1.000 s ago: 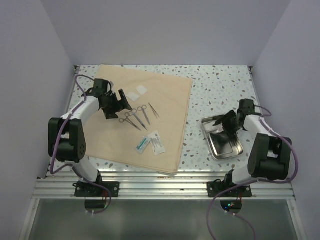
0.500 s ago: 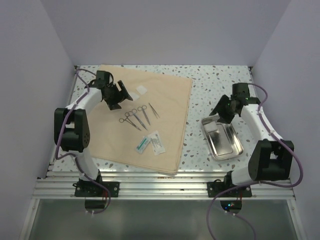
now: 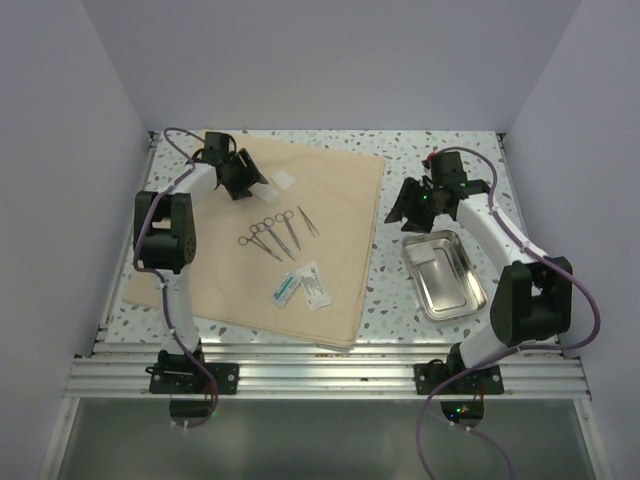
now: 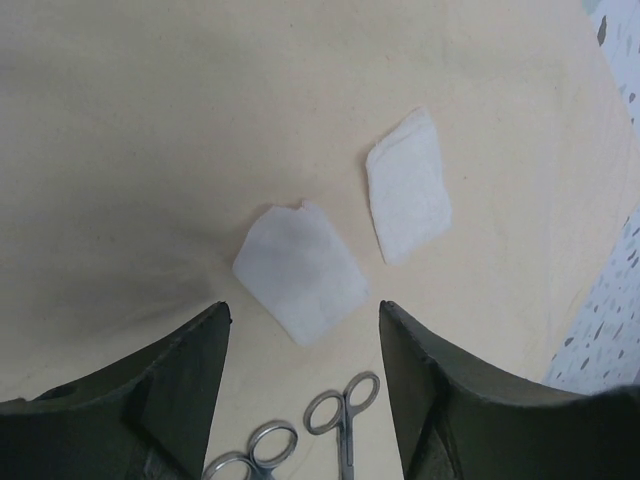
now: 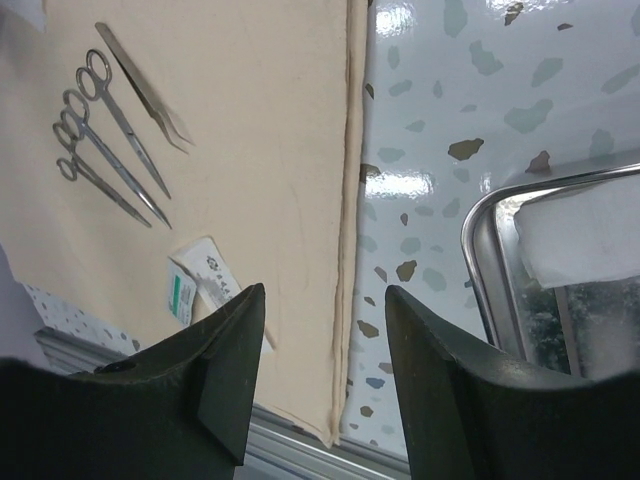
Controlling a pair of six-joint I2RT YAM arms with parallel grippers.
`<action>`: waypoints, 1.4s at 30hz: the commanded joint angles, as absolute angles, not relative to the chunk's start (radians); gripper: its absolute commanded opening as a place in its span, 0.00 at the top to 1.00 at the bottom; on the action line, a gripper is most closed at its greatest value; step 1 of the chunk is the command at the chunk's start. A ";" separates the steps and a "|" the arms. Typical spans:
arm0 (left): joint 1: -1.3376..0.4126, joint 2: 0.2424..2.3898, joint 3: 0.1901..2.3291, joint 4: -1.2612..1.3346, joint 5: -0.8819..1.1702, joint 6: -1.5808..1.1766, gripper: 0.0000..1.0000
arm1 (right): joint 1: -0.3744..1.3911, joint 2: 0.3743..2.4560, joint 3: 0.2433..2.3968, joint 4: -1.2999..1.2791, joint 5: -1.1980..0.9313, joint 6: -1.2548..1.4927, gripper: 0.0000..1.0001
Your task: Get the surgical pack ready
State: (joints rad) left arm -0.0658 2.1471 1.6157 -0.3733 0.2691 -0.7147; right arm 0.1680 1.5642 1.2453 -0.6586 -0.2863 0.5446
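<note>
Two gauze squares [image 4: 300, 272] are framed by the open left gripper [image 4: 303, 318]; the right gripper [image 5: 325, 300], jaws parted and seemingly empty, is seen beside the tray [image 5: 478, 250].

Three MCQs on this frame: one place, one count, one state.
1. Where is the steel tray?
A) on the table, right of the cloth
B) on the cloth
C) under the cloth
2. How many gauze squares lie on the cloth?
A) one
B) four
C) two
3. The left gripper is:
A) shut on a gauze square
B) open and empty
C) shut and empty
Answers: 1 A, the tray sits on speckled tabletop beside the cloth's edge. 2 C, the left wrist view shows two. 3 B, its jaws stand apart with nothing between.
</note>
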 commanded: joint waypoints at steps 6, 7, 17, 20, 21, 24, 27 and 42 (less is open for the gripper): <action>-0.048 2.256 1.715 -0.285 0.226 -0.715 0.39 | 0.173 1.569 1.236 -0.634 -0.328 0.512 0.45; -0.048 2.264 1.721 -0.288 0.224 -0.715 0.40 | 0.175 1.572 1.233 -0.632 -0.327 0.514 0.45; -0.046 2.301 1.718 -0.270 0.273 -0.698 0.53 | 0.175 1.583 1.227 -0.629 -0.324 0.514 0.45; -0.045 2.280 1.674 -0.250 0.290 -0.695 0.63 | 0.173 1.580 1.227 -0.627 -0.324 0.514 0.44; -0.046 2.270 1.663 -0.249 0.293 -0.689 0.66 | 0.175 1.580 1.227 -0.627 -0.324 0.512 0.45; -0.046 2.267 1.651 -0.252 0.308 -0.672 0.68 | 0.175 1.575 1.224 -0.624 -0.324 0.514 0.44; -0.046 2.269 1.651 -0.258 0.319 -0.661 0.70 | 0.175 1.568 1.218 -0.620 -0.325 0.514 0.44; -0.052 2.198 1.605 -0.319 0.239 -0.604 0.56 | 0.175 1.526 1.177 -0.595 -0.336 0.534 0.44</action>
